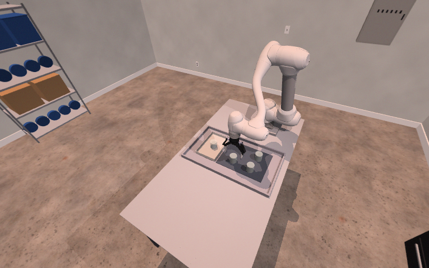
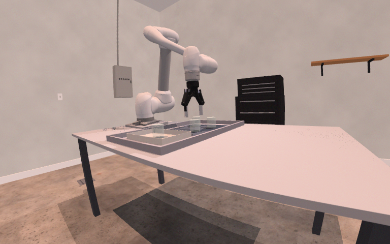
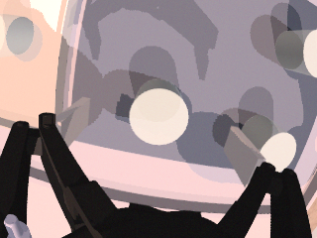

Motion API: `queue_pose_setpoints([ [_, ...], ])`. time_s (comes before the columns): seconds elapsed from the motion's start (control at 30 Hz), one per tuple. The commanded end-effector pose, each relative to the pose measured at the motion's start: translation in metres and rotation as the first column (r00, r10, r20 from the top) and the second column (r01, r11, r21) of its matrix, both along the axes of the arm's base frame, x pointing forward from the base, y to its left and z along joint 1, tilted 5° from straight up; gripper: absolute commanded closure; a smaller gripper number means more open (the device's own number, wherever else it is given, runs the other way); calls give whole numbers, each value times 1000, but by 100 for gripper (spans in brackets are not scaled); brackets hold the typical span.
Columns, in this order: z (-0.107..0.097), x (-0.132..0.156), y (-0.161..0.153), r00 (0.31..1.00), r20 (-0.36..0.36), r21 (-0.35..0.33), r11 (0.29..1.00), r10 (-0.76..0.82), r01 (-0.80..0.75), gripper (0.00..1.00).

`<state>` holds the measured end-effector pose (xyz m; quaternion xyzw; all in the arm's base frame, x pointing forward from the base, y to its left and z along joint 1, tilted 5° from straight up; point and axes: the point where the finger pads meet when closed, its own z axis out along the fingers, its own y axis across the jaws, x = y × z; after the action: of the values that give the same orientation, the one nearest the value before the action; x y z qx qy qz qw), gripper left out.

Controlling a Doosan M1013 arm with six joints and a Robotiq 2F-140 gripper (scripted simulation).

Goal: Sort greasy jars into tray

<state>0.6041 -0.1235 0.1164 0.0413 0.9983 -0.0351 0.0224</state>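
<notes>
My gripper point(image 1: 233, 151) point(image 2: 193, 114) point(image 3: 159, 125) is open and empty, above the left part of the dark mat point(image 1: 260, 175) point(image 3: 238, 59). Below it, the mat jar nearest the tray point(image 1: 233, 158) point(image 2: 194, 126) point(image 3: 158, 116) stands upright; in the wrist view it shows between the fingers. A front right jar point(image 1: 250, 167) point(image 2: 210, 122) point(image 3: 278, 151) and a back right jar point(image 1: 258, 156) point(image 3: 289, 50) also stand on the mat. The fourth jar point(image 1: 213, 144) point(image 2: 158, 131) point(image 3: 20, 36) stands inside the cream tray point(image 1: 205, 151) point(image 2: 146, 139) point(image 3: 30, 89).
A low grey-mauve border point(image 1: 221, 172) point(image 2: 137, 145) surrounds tray and mat on the pale table point(image 1: 189, 205) point(image 2: 273, 160). The arm's base point(image 1: 286, 116) point(image 2: 143, 108) stands at the back. In the exterior view, the jar nearest the tray overlaps the back right one.
</notes>
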Motion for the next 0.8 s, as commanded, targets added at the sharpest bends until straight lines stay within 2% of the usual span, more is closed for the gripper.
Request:
queue_pose_setpoints([
  [0.0, -8, 0, -2, 1000, 2, -3, 1000, -2, 2, 0],
  [0.17, -8, 0, -2, 1000, 2, -3, 1000, -2, 2, 0],
  [0.77, -39, 1, -4, 1000, 2, -3, 1000, -2, 2, 0],
])
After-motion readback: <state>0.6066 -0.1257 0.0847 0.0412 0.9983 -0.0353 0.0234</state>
